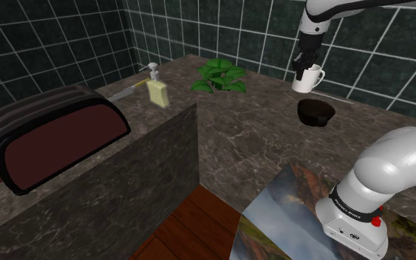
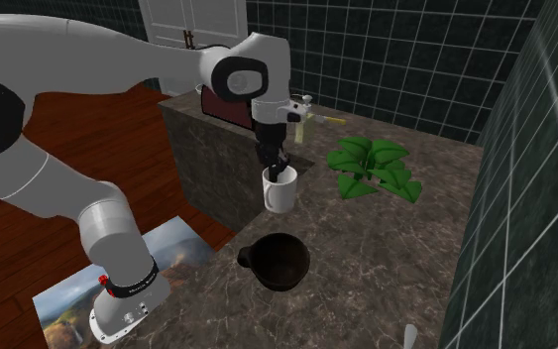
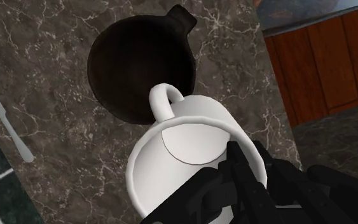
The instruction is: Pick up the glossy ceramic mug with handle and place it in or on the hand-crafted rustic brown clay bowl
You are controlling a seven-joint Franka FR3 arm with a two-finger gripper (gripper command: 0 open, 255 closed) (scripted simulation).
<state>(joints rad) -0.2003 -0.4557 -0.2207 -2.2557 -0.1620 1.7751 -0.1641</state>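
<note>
Place: a home kitchen, by the look of it.
Walls: dark green tiles [image 1: 51, 37], pale grout.
Worktop: counter [image 1: 258, 140], brown and marble-veined, turning a corner.
Appliance: dark red toaster [image 1: 51, 144].
Beside it: soap pump [image 1: 157, 89], leafy plant [image 1: 219, 76].
Crockery: white mug [image 1: 307, 78], dark bowl [image 1: 315, 111].
Floor: wood boards [image 1: 191, 229].
Beyond: white panelled doors [image 2: 192, 20].

White mug [image 2: 279, 195], near-black brown bowl [image 2: 279, 264], brown white-veined marble counter [image 2: 390, 253], dark green tiles [image 2: 386, 50] with pale grout, green plant [image 2: 371, 167], maroon toaster [image 1: 51, 140], black gripper [image 2: 276, 171].
</note>
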